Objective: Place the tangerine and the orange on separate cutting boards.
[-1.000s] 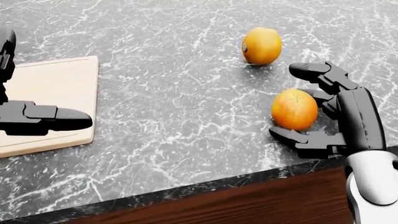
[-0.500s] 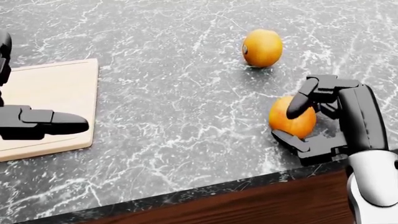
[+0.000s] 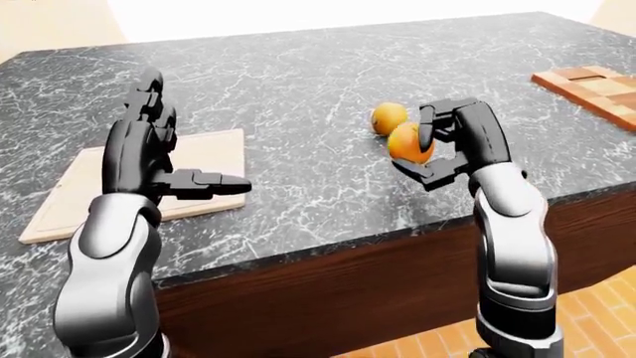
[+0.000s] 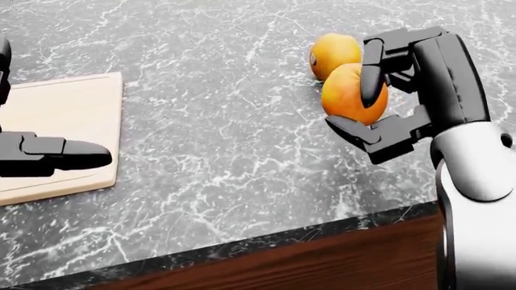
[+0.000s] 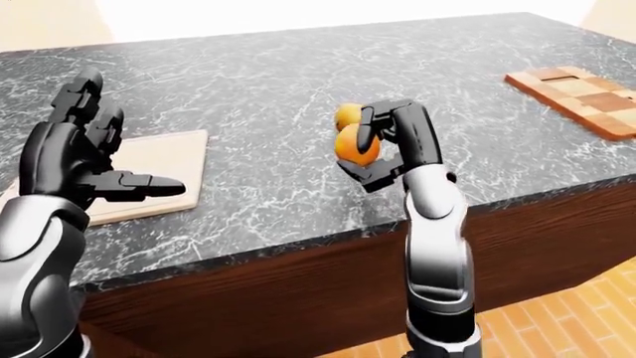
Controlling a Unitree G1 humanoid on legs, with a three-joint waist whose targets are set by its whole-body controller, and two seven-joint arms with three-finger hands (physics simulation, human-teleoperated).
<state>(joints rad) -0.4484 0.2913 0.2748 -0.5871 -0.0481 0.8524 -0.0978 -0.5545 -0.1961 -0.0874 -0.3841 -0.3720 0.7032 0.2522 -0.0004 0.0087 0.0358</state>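
- The right hand [image 4: 372,106] was clamped round one round orange fruit [image 4: 351,93], one finger [image 4: 372,81] curled over its face and another [image 4: 360,134] cupped beneath, and the fruit looked clear of the desk [image 4: 225,151].
- Whether that fruit was the tangerine or the orange could not be told; the two looked much alike in colour and size.
- The second fruit [image 4: 332,53] rested on the dark marbled desk at about 11 o'clock from the held one in the head view, close beside it and partly hidden behind it.
- The left hand [image 3: 149,160] was spread and held nothing, poised over the pale cutting board [image 4: 60,130] at 9 o'clock in the head view.
- A second, checkered cutting board [image 3: 594,88] lay at 2 o'clock in the left-eye view, well apart from both fruits.
- Judged from its look, the fruit would be light, firm with a slightly yielding skin, smooth, and prone to roll once set down.
- The sensible hold seemed to be across its widest girth, fingers opposed above and below, squeezing only moderately.
- The main risk appeared to be the round body slipping out sideways between the fingers, or rolling off the board on release.
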